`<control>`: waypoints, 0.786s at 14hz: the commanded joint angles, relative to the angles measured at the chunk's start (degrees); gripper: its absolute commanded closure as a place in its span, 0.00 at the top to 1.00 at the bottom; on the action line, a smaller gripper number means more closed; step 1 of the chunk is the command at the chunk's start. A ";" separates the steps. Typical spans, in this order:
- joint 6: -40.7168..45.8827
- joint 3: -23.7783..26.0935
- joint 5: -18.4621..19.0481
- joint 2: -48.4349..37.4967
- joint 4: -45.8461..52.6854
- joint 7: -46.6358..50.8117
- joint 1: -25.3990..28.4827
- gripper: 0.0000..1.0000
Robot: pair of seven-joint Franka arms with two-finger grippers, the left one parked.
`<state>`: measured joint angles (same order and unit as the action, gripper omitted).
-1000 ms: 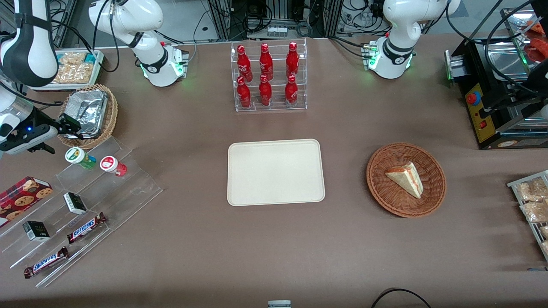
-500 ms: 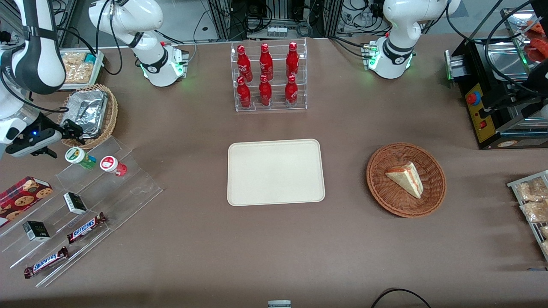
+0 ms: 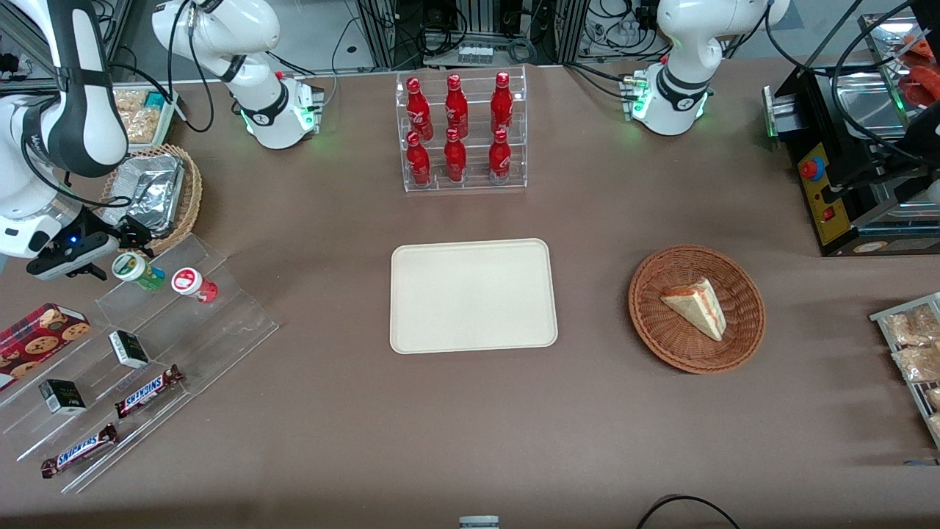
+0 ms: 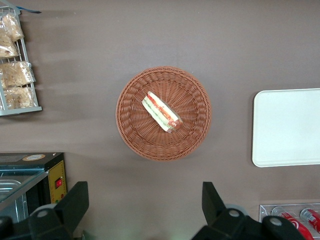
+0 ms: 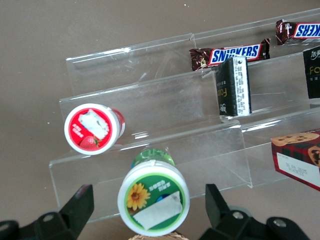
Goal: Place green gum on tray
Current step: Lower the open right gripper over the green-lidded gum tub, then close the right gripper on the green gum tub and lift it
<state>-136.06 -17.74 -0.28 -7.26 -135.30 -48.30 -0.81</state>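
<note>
The pincer (image 3: pixel 125 246) is found just beside the gum (image 3: pixel 136 270), at the working arm's end of the counter (image 3: pixel 330 411). Against the picture of a second ago, it has been carried nearer the front camera and lower, from over the wicker basket (image 3: pixel 187 202) with its foil container (image 3: pixel 150 187) to a place at roughly 11 o'clock of the gum's white lid. Half a second ago it was seen midway along that path. The approach is therefore judged well advanced and the grasp not yet begun.

In the right wrist view the fingers (image 5: pixel 75 207) are seen spread wide, one on either side of the gum (image 5: pixel 153 204), and apart from it. Nothing is held.

The gum is recorded lying tilted on the upper step of the clear stand (image 3: pixel 183 316), lid toward the camera, with the red bottle (image 3: pixel 194 284) close beside it at about 4 o'clock. Neither has been displaced across the three pictures. The tray (image 3: pixel 472 295) lies mid-counter, well apart from the gum, and is unchanged.

No part of the placement has been accomplished. The next move is judged to require a further descent with the fingers kept astride the gum. A risk is noted: the red bottle lies close enough that one finger could brush it on closing.
</note>
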 commanded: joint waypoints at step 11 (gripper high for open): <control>-0.27 -0.36 0.28 1.02 1.18 -0.83 0.46 0.00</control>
<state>-136.55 -17.82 -0.28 -6.49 -135.60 -48.50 -0.69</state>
